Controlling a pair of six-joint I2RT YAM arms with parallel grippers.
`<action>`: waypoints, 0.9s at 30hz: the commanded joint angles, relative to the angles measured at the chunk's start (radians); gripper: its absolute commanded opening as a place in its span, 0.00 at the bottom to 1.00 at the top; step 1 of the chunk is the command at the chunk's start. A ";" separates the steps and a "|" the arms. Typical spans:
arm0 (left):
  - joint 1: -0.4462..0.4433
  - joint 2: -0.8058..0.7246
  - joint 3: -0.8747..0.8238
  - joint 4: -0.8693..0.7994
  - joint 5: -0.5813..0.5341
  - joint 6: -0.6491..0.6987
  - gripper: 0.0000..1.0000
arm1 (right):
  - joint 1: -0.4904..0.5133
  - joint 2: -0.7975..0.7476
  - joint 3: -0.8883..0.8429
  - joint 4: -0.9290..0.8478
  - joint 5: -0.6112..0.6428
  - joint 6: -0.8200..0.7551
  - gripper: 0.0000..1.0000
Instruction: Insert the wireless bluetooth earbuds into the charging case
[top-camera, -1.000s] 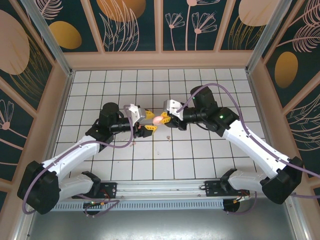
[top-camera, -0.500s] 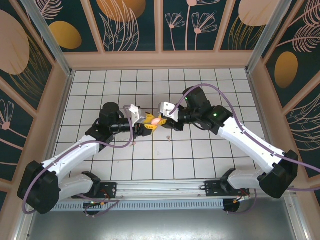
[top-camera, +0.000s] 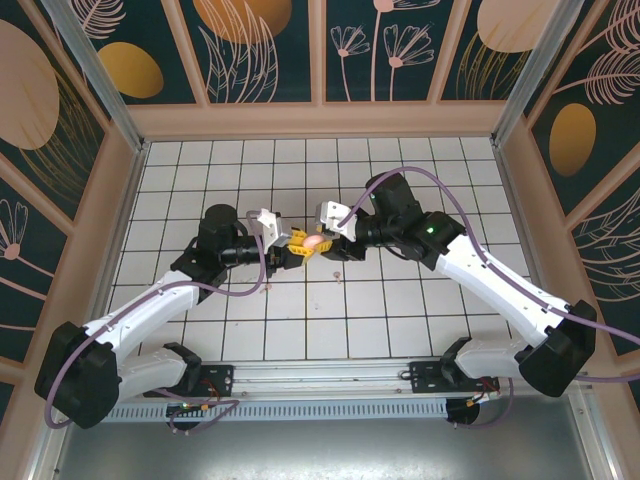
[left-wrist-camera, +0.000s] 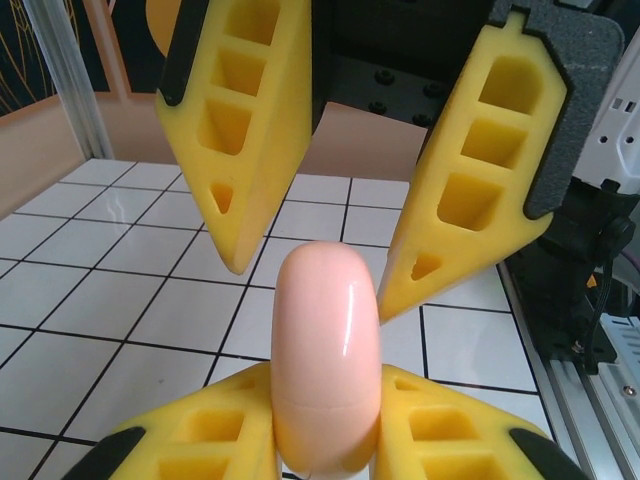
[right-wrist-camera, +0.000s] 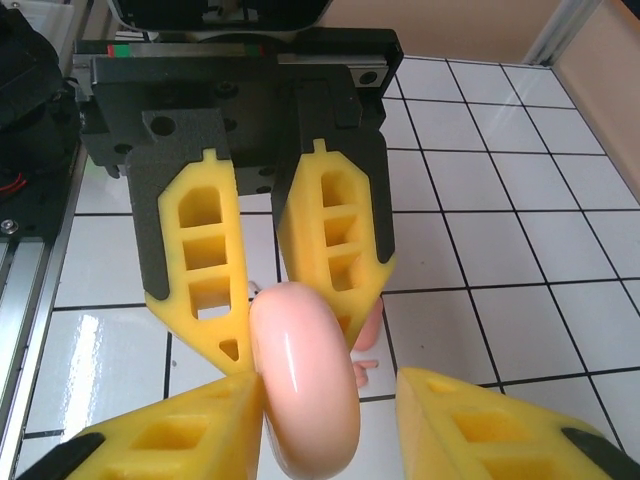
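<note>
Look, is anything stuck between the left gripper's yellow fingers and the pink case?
No, nothing visible is in the way. The left gripper has its fingers pressed right against the charging case, one on each side. The right gripper is at the case's other end with its fingers open, and one of them is clearly apart from it.

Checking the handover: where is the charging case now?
In the top view the charging case is above the middle of the table, clamped in the left hand, with the right hand open around its other end.
</note>
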 joint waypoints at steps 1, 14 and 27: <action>-0.001 -0.007 0.015 0.028 0.024 -0.001 0.22 | -0.010 -0.023 -0.014 0.058 0.009 0.033 0.39; -0.002 -0.009 0.005 0.044 0.029 -0.008 0.22 | -0.070 -0.033 -0.038 0.168 0.032 0.142 0.39; -0.001 -0.013 -0.090 0.232 -0.065 -0.096 0.20 | -0.136 -0.091 -0.061 0.234 -0.030 0.315 0.43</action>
